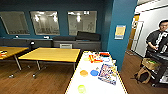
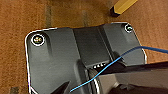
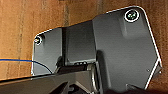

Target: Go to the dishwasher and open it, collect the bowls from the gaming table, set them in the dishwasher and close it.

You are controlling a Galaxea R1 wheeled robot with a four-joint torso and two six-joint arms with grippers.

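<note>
Bowls are seen on the white table [image 1: 75, 86], none collected yet: green [image 1: 81, 88] at 6 o'clock, orange [image 1: 83, 73] above it, blue [image 1: 94, 72] beside the board game [image 1: 108, 73]. A person [image 1: 158, 40] is seen at 3 o'clock. Whether the claws are released or clenched cannot be told.

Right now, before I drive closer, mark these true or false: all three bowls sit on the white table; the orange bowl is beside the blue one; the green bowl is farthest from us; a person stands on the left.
1. All three bowls sit on the white table: true.
2. The orange bowl is beside the blue bowl: true.
3. The green bowl is farthest: false, it is nearest.
4. A person stands left: false, right.
</note>
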